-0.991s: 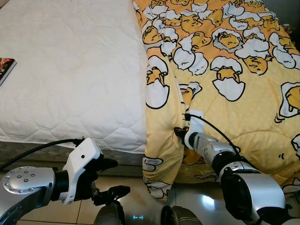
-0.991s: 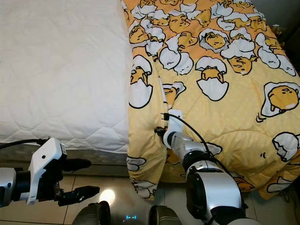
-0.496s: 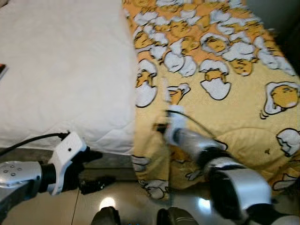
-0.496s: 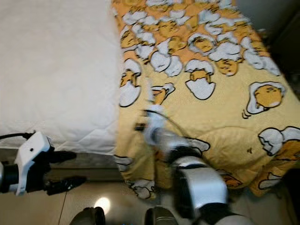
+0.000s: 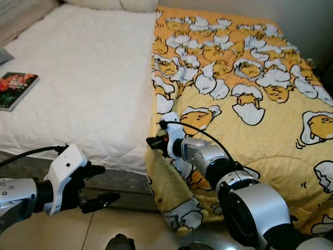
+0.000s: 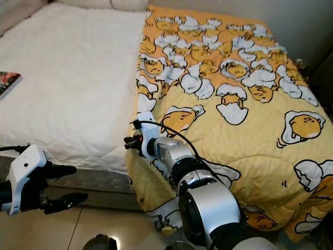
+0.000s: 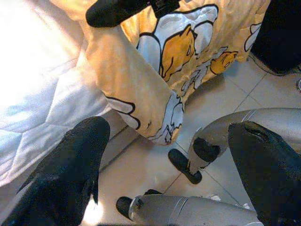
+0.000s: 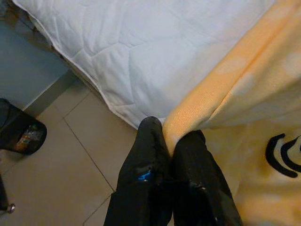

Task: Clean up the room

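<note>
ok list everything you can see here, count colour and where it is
blanket: one, yellow with egg cartoon print, covering the bed's right half, edge hanging toward the floor
mattress: one, white quilted, bare on the left half
book: one, dark cover with red flowers, near the mattress's left edge
pillows: several, off-white and beige at the head of the bed, a grey one at the left
floor: beige glossy tiles
right gripper: shut on the blanket's edge
left gripper: open, low beside the bed

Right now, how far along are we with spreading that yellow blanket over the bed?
Done: the yellow blanket covers the right half of the bed. In hand: the right gripper is shut on the blanket's edge at the foot of the bed; the left gripper hangs open over the floor tiles. Left: the white mattress on the left half is bare, and a book lies on it.
</note>
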